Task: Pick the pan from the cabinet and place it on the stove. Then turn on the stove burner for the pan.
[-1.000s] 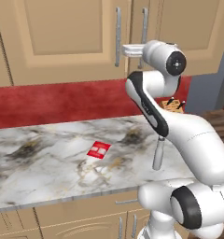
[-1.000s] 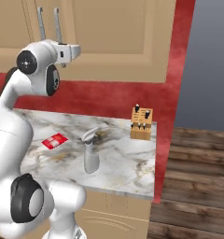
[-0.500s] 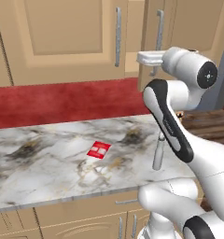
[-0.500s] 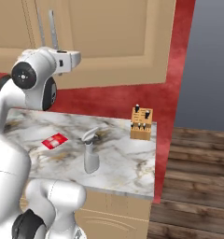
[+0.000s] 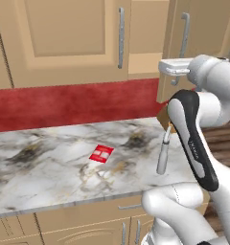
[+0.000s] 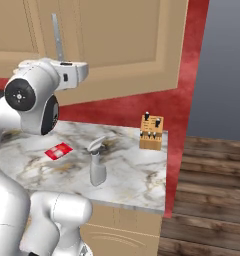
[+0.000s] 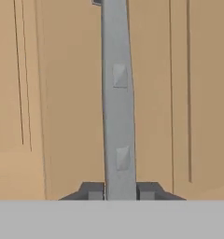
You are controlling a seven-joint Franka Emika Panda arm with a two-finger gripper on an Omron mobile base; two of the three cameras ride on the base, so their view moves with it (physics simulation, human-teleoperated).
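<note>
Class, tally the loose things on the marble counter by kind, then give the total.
Red packet: 1
Grey spray bottle: 1
Knife block: 1
Total: 3

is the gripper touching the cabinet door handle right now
Touching. In the hand view the handle runs down between the gripper's two fingertips, which press against it on both sides with no gap.

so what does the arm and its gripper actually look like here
The arm is glossy white, with rounded tubular links and dark grey to black bands and caps at the joints; one round dark cap has a small pale centre. The gripper ends in two small, blocky dark grey fingertips. No cables are visible.
</note>
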